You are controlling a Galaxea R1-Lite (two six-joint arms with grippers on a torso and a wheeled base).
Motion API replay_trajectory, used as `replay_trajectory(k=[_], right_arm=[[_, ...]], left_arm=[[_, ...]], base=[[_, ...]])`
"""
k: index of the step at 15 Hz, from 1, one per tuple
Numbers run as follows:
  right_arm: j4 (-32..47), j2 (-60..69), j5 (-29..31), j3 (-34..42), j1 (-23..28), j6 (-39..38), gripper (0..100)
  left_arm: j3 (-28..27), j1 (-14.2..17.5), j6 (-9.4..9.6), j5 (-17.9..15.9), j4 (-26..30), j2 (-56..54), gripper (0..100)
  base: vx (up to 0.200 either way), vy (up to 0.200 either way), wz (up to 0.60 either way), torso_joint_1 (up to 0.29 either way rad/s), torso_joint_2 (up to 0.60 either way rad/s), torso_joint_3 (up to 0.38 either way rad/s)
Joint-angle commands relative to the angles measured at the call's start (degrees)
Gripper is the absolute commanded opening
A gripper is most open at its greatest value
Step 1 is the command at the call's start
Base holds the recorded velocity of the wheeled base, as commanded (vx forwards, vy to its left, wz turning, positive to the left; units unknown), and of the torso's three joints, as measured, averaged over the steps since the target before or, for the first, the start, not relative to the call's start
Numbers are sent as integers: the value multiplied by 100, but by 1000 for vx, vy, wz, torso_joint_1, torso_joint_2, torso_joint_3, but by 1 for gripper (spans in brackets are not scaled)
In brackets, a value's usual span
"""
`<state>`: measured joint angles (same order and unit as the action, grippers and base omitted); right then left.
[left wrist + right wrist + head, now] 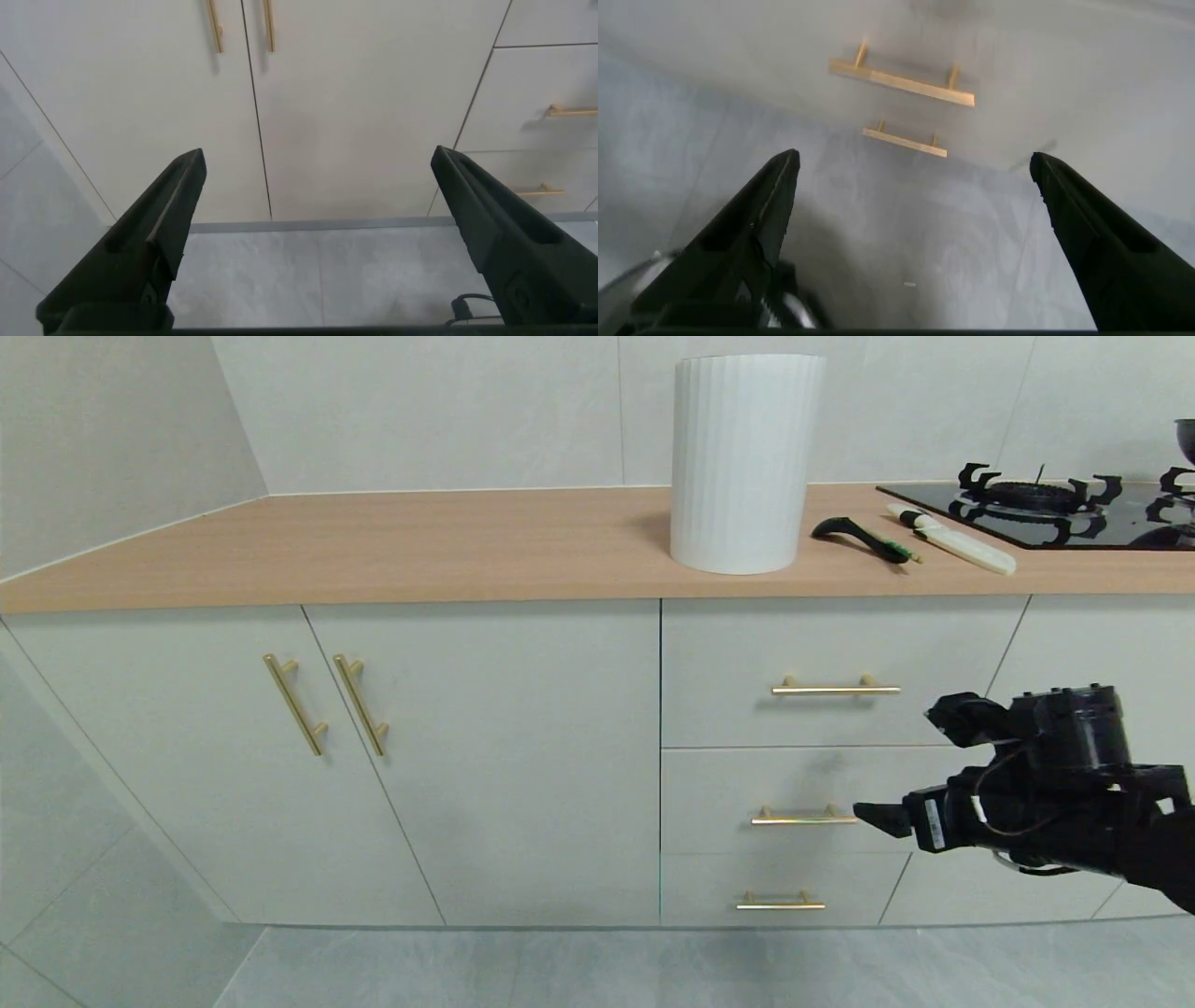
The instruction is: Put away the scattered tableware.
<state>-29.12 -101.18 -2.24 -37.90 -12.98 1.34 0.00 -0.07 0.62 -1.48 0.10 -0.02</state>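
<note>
On the wooden counter a black-handled utensil [860,538] and a white utensil with a black band [950,539] lie side by side, just right of a tall white ribbed holder [739,462]. My right gripper [907,765] hangs open below the counter, in front of the drawer stack, its lower fingertip just right of the middle drawer's gold handle [803,817]. The right wrist view has the right gripper [915,161] open and empty, with two drawer handles [901,84] beyond it. My left gripper [318,159] is open and empty, facing the cabinet doors [252,93] low near the floor.
A black gas hob [1055,509] takes up the counter's right end. Two cabinet doors with gold handles [327,705] stand left of the three drawers; the top drawer handle [836,689] is above my right gripper. Tiled walls close in the left corner.
</note>
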Motion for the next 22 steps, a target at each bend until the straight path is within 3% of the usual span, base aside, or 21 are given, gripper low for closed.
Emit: replay_trajectory(k=[1,11,22], right_arm=[[-23,-1035,92,-578,-2,-11,100],[-1869,-2846,699,-807,-90,-363,100],[-2695,-3821,1024,-1308,-90,-530,100]], left_arm=[[0,-1,-1,-2,-1,2,100],[0,-1,-1,-2,-1,2,100],[0,-1,-1,-2,-1,2,100]], base=[[0,0,0,0,0,0],[0,0,0,0,0,0],[0,0,0,0,0,0]])
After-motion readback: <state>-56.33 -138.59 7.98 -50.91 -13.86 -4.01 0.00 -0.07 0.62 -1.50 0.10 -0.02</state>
